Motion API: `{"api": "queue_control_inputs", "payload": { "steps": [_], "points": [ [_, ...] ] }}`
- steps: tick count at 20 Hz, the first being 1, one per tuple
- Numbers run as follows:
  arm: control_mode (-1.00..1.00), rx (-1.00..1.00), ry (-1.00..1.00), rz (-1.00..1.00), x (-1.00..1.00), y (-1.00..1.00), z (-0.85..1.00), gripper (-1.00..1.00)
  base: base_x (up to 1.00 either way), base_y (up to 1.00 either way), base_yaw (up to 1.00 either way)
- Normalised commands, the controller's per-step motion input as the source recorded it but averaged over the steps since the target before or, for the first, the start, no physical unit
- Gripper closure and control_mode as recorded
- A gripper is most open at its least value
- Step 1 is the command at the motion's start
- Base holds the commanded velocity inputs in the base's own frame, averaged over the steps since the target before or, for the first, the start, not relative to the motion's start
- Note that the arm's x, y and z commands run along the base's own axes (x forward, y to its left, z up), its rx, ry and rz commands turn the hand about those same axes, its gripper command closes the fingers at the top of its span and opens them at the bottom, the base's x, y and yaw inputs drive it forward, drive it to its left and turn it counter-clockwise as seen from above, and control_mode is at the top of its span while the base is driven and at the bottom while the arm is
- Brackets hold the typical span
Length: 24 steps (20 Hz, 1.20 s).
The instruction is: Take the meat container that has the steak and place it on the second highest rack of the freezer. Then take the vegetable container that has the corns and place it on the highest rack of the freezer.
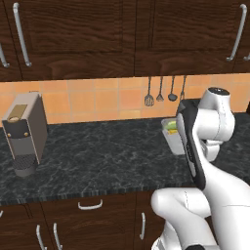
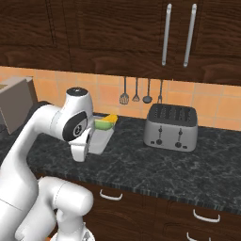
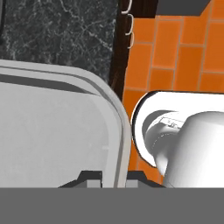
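The vegetable container [image 2: 100, 136] is a short grey tray, tilted and held off the black counter beside my arm. The corns [image 2: 107, 122], one yellow and one green, lie at its far end and also peek out behind my forearm as corns [image 1: 172, 126]. In the hand view the tray's rounded rim [image 3: 118, 127] runs down between my gripper [image 3: 116, 177], which is shut on it. Below the tray lie the counter edge and an orange tiled floor. The meat container, the steak and the freezer are out of view.
A grey coffee machine [image 1: 24, 134] stands at the left of the counter [image 1: 97, 151]. A silver toaster [image 2: 170, 126] stands to the right of the tray. Utensils [image 1: 160, 93] hang on the orange backsplash. Dark wall cabinets [image 2: 179, 33] hang overhead.
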Motion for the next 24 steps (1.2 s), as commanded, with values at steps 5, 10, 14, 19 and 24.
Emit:
{"api": "queue_control_inputs", "payload": {
  "steps": [5,10,14,19,24],
  "points": [
    [-1.00,-0.02,-0.01,-0.06,-0.03,0.00,-0.04,1.00,0.00,0.00,0.00],
    [1.00,-0.01,0.00,0.00,0.00,0.02,0.00,1.00,-0.14,0.00,0.00],
    [1.00,0.00,0.00,0.00,0.00,0.00,0.00,1.00,-0.96,-0.08,0.02],
    [1.00,0.00,0.00,0.00,0.00,0.00,0.00,1.00,-0.70,-0.31,-0.13],
    [1.00,0.00,0.00,0.00,0.00,0.00,0.00,1.00,-0.33,-0.09,-0.59]
  ]
}}
